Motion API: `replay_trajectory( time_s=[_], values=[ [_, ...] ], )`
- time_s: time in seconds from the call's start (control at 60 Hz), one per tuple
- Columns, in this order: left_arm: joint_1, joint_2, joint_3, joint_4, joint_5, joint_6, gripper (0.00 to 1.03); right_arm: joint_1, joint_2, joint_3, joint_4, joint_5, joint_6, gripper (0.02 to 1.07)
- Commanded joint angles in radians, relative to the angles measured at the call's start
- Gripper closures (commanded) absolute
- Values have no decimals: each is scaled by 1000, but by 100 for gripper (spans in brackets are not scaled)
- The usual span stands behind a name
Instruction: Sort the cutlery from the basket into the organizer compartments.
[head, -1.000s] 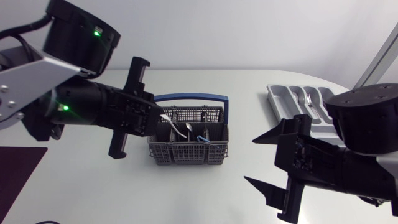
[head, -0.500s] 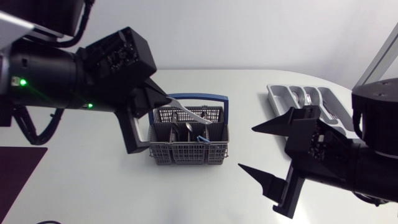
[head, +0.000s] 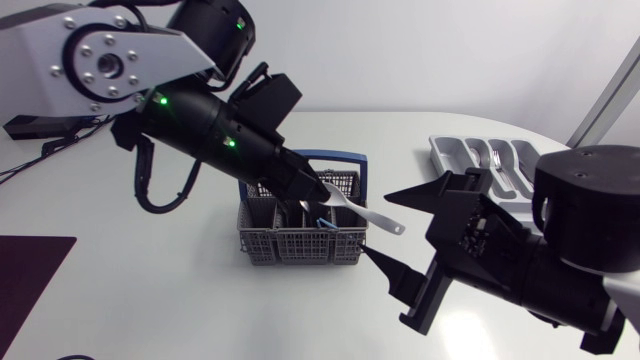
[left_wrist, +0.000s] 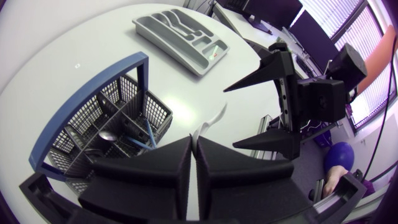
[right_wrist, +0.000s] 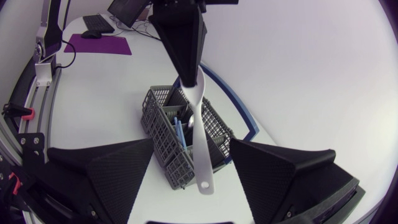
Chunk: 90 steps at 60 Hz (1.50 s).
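A white utensil is gripped at one end by the left tool, reaching out past the basket rim. Its free end hangs between the wide-spread fingers of the right tool, apparently touching neither. The organizer already holds some cutlery; a spoon and a blue-handled piece are left in the basket. Bare tabletop separates basket and organizer, though the right arm crowds that path

white utensil end visible (between fingers), organizer half-covered
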Motion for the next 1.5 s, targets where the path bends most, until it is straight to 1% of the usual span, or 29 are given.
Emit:
replay_trajectory(
  time_s=[0.0,0.05,0.15,0.267,0.35,0.383,0.417,0.45,0.517,0.75,0.85,0.933,0.95,1.033,1.083,1.1,1.133,1.167,1.2,1.267,1.333,1.417,1.483],
  values=[
    [13,56,56,-27,42,-42,100,10,35,-36,45,22,15,30],
    [11,70,70,-38,48,-42,100,13,52,-36,63,37,7,33],
    [11,96,98,-52,55,-47,100,15,96,-36,110,59,-19,44],
    [13,113,121,-66,71,-53,100,15,128,-36,153,76,-45,55],
    [13,130,131,-73,74,-55,100,15,151,-36,187,97,-58,65],
    [13,135,133,-75,75,-55,100,15,161,-35,192,100,-62,67],
    [15,139,133,-78,80,-55,100,15,173,-33,198,100,-64,71],
    [18,142,130,-81,83,-51,100,12,187,-33,213,102,-65,79],
    [27,148,128,-81,86,-50,100,12,202,-28,221,105,-70,90],
    [38,155,116,-83,100,-45,100,9,234,-15,207,100,-71,102],
    [33,155,113,-83,101,-47,100,9,236,-15,201,100,-68,102],
    [30,155,116,-83,120,-51,99,10,230,-19,201,99,-68,102],
    [30,151,118,-84,128,-51,93,10,228,-19,199,99,-68,102],
    [33,136,127,-83,128,-48,76,10,216,-19,178,97,-68,102],
    [33,127,134,-81,128,-44,63,10,208,-21,167,94,-70,102],
    [34,122,139,-80,128,-41,57,10,202,-22,160,91,-68,102],
    [36,115,145,-77,128,-38,50,9,191,-24,150,85,-68,102],
    [39,104,153,-72,128,-28,41,4,185,-27,143,79,-68,102],
    [45,95,161,-63,126,-28,35,1,171,-30,129,71,-68,102],
    [65,76,179,-43,120,-28,26,-4,153,-38,104,63,-68,102],
    [79,64,205,-27,103,-28,20,-22,124,-47,77,45,-71,102],
    [94,46,227,-7,86,-25,15,-48,90,-58,37,22,-74,102],
    [100,29,227,28,34,-13,14,-91,41,-64,-17,-12,-87,102]
  ],
)
